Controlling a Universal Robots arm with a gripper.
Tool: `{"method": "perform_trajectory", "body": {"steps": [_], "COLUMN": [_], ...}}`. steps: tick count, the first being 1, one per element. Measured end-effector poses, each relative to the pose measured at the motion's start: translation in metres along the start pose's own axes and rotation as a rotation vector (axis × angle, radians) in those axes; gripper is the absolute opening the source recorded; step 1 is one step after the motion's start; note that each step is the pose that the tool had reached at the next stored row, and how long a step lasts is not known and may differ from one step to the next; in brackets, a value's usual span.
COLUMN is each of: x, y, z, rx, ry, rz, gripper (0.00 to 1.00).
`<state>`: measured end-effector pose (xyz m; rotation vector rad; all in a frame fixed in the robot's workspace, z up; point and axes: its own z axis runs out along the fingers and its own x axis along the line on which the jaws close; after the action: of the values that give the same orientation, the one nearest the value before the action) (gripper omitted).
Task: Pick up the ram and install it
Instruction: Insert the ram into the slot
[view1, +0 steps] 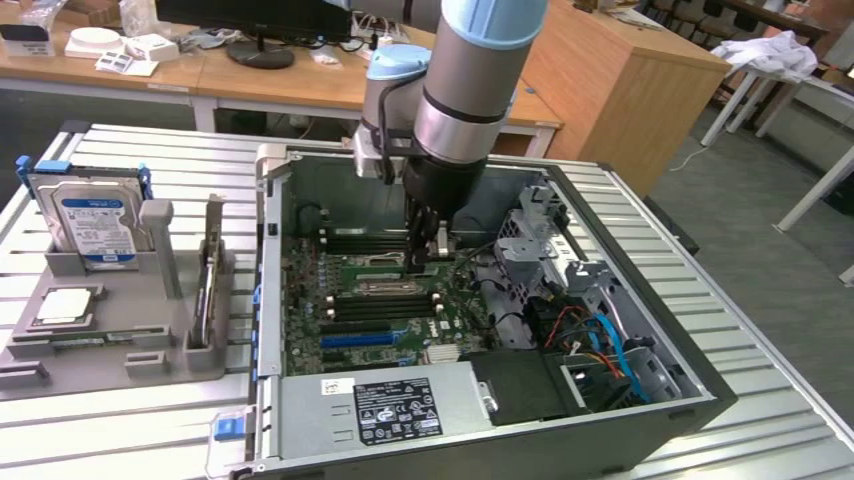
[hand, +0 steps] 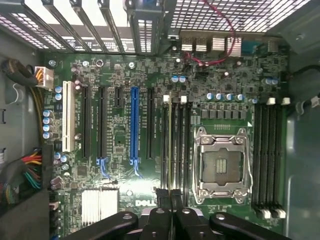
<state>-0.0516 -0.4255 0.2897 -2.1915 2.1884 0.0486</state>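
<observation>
Claw (hand: 170, 196) with fingers pressed together, low inside the open computer case (view1: 601, 440), the ram (hand: 170, 150) held edge-on above the memory slots beside the CPU socket (hand: 221, 166), its thin edge starting right at the fingertips.

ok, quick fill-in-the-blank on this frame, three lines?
1. The jaws of the gripper are ___ over the motherboard.
2. The CPU socket is ___, no chip in it.
3. The hard drive stands ___ the computer case.
Missing: shut; empty; outside.
</observation>
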Motion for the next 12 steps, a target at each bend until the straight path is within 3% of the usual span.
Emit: {"method": "perform_trajectory", "body": {"steps": [4, 12], "x": [0.0003, 0.0003], "y": [0.0000, 0.0001], "z": [0.0054, 0.0054], "rx": [0.0000, -0.0001], "ry": [0.0096, 0.0106], "rz": [0.000, 0.000], "gripper": [0.11, 0.11]}}
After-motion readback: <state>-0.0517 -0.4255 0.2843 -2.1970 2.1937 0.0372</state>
